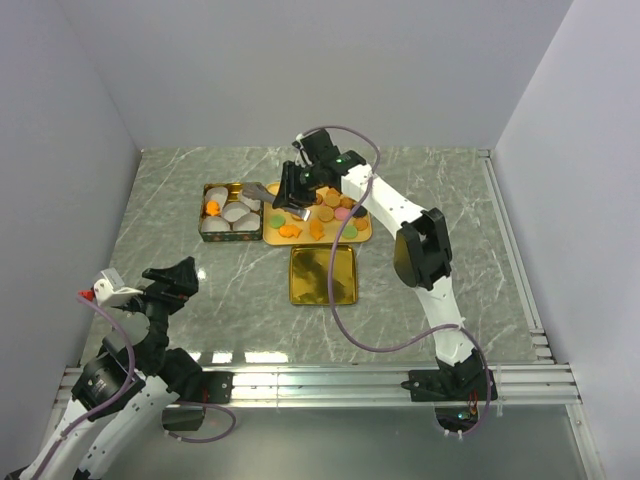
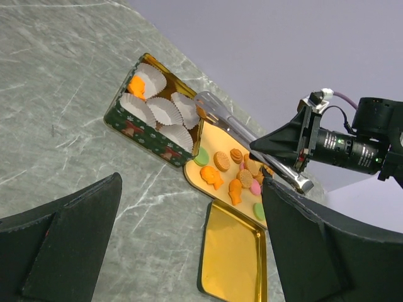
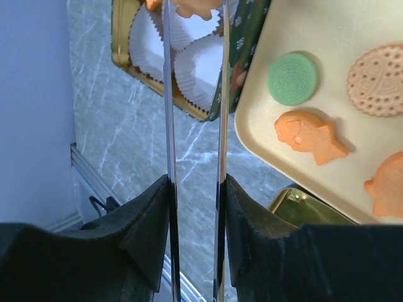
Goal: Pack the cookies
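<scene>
Over marble surface (image 1: 200, 290), right fingers (image 3: 145, 229) squeeze tongs (image 2: 233, 123) pinching an orange cookie (image 3: 195, 7); release low into an empty cup (image 3: 196, 69); left fingers (image 2: 63, 245) gape.

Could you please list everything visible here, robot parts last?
Green rectangular metal tin: one, left of the tray.
White pleated paper cups: several, inside the tin.
Orange biscuit: one, in a cup.
Cream flat tray: one, table centre.
Small cookies: many, orange, tan, green, pink, on the tray.
Gold rectangular lid: one, nearer than the tray.
Silver metal tongs: one, tips over the tin.
Grey marble table: one, beneath everything.
Right gripper: black, shut on the tongs.
Left gripper: black, open, empty, near-left.
</scene>
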Robot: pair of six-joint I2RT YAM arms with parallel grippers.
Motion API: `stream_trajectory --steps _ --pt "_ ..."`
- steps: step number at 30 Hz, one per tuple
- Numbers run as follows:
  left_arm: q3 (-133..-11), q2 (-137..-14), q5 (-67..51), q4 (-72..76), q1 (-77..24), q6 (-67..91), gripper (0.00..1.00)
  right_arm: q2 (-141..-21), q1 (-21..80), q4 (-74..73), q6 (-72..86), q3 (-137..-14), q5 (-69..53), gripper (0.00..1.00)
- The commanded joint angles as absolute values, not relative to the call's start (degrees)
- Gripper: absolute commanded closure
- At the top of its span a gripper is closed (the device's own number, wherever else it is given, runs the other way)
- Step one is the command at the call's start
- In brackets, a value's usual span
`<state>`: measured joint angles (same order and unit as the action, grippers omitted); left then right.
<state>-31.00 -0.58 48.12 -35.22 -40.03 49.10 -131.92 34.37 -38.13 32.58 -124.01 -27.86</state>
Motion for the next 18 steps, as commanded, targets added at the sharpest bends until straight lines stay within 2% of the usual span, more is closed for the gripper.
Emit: stream_trajectory --steps 1,18 --pt "-32.0 1.4 49.4 -35.4 -40.6 49.9 0.01 -132.5 34.5 -38.5 33.0 -129.5 -25.7 0.57" --pt "-32.3 1.1 50.9 -36.4 -41.6 51.0 0.01 -135.3 34.5 -38.2 34.7 -132.9 -24.0 0.43"
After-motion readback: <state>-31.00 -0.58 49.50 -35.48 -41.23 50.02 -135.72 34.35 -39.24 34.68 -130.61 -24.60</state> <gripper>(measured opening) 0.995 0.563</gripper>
